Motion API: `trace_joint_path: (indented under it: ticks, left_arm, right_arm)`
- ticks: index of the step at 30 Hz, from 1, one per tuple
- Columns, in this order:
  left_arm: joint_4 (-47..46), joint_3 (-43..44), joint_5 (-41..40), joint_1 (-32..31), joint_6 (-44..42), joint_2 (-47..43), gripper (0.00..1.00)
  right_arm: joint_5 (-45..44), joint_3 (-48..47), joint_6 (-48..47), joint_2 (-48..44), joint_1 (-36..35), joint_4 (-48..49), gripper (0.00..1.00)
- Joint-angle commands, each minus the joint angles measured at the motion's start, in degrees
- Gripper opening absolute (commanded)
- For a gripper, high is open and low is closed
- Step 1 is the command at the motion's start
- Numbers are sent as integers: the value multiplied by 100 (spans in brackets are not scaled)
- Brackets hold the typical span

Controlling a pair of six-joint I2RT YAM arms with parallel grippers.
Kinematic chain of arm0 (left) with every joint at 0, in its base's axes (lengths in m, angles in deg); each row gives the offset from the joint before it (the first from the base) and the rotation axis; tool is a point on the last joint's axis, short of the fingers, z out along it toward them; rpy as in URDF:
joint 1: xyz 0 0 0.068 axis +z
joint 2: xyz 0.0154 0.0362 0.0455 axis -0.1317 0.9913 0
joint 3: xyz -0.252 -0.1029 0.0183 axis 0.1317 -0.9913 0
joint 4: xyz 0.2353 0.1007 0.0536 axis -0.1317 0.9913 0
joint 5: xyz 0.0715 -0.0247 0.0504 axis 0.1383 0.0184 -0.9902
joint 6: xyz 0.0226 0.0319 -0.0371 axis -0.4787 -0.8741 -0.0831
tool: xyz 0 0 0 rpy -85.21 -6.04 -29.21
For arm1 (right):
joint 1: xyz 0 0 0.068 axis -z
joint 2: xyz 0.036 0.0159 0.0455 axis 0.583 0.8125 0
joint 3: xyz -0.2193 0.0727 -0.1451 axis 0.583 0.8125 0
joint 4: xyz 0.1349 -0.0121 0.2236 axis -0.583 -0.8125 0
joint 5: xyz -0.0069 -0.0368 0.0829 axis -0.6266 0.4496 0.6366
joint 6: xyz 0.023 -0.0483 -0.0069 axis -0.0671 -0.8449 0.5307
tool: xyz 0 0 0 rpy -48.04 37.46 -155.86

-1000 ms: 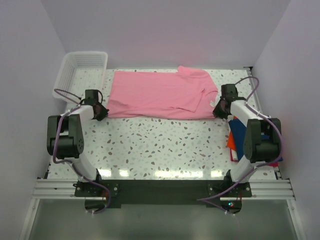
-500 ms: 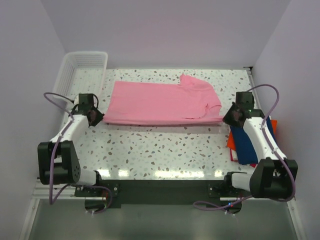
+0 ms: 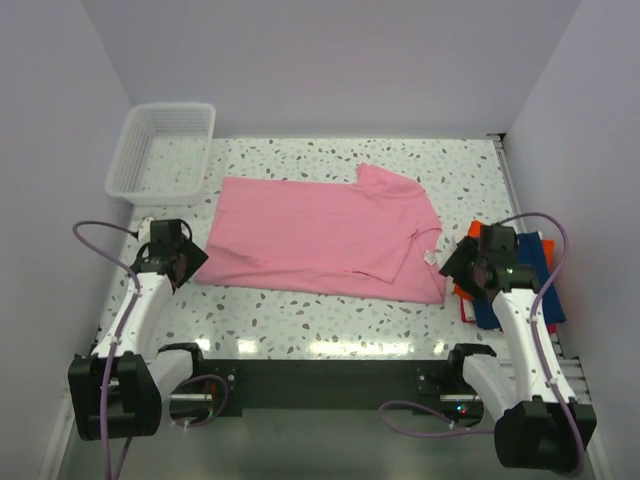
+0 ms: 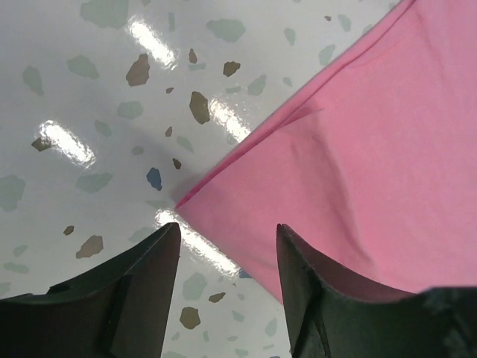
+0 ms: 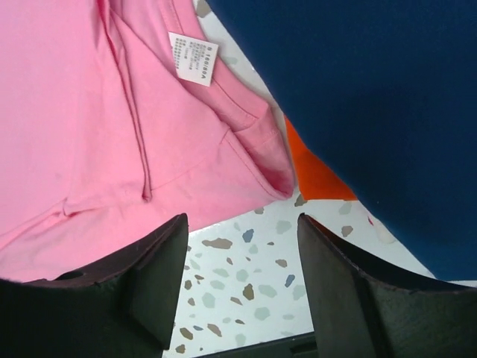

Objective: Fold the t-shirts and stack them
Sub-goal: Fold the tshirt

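Partly done, judging by how the cloth lies. Counts at least three of the t-shirts as finished: the navy t-shirt (image 5: pixel 373 97) folded to a rectangle on top of the orange and red t-shirts (image 5: pixel 317 175), stacked just to the right of the right hand (image 5: pixel 242 224) and partly beneath its arm.

Leaves the pink t-shirt (image 3: pixel 320 235) as the piece in work. Lies flat on the bench (image 3: pixel 300 320) between the two hands, collar and white label toward the right hand, hem end toward the left hand (image 4: pixel 227 235). Looks doubled over once along its length, to go by the layered edge at the corner ahead of the left hand and the sleeve turned in near the right one; cannot say more than that for sure. Far too broad for the stack as it lies.

Shows both hands open, gripping nothing. Puts the near left corner of the pink cloth just ahead of the left hand's fingertips, one finger over its edge. Puts the collar-side corner just ahead of the right hand, touching the orange cloth there.

Remains, most likely, to fold the pink piece across until it matches the other rectangles, then to lift it onto the navy one. Sees no role for the white mesh basket (image 3: pixel 165 145), well beyond the left hand.
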State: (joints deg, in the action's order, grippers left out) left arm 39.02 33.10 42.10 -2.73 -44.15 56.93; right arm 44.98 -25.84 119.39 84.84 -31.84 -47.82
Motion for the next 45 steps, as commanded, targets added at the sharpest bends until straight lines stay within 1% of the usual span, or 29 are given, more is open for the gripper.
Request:
trace_joint_path:
  ticks: [1, 2, 4, 5, 7, 8, 9, 12, 14, 16, 18, 20, 22, 26, 37, 45]
  left_arm:
    - [-77, 158, 1, 34, -27, -350, 60]
    - [-173, 184, 228, 43, -88, -351, 60]
    - [-481, 290, 475, 43, -308, -282, 60]
    - [-586, 325, 676, 35, -378, -229, 59]
    - [-780, 439, 748, 8, -440, -1, 57]
    - [-833, 474, 749, -18, -449, 87, 56]
    - [-938, 544, 723, -44, -449, 193, 54]
    - [-1097, 747, 574, -255, -432, 685, 51]
    - [-1115, 983, 407, -352, -406, 1124, 48]
    - [-1150, 1151, 310, -440, -362, 1562, 46]
    - [-1063, 1414, 90, -746, -248, 1958, 43]
    - [-922, 1642, -234, -844, -90, 2188, 42]
    - [-799, 1714, -376, -888, 16, 2425, 41]
    - [-842, 1714, -569, -897, 95, 2610, 40]
    - [-869, 1705, -596, -906, 131, 2909, 31]
    - [-957, 1723, -596, -906, 60, 3129, 22]
  right_arm:
    - [145, -204, -122, -308, 23, -80, 64]
    - [398, -275, -202, -290, 23, -72, 65]
    - [593, -468, -351, -177, -12, 86, 65]
    - [620, -530, -387, -11, -47, 121, 64]
    - [515, -618, -405, 140, -266, 341, 64]
    - [436, -662, -396, 349, -337, 411, 62]
    - [314, -688, -379, 456, -633, 586, 61]
    - [59, -829, -326, 1009, -1100, 895, 60]
    - [31, -908, -308, 1395, -1216, 1157, 58]
    - [57, -943, -282, 1590, -1304, 1334, 57]
    - [84, -979, -247, 1853, -1322, 1589, 56]
    - [-12, -1092, -238, 2038, -1322, 1747, 56]
    - [-153, -1172, -264, 2310, -1322, 1861, 56]
    - [-110, -1444, -273, 2767, -1322, 2055, 55]
    - [-4, -1699, -229, 3629, -1331, 2407, 54]
    - [-470, -2191, -273, 4358, -1331, 2328, 54]
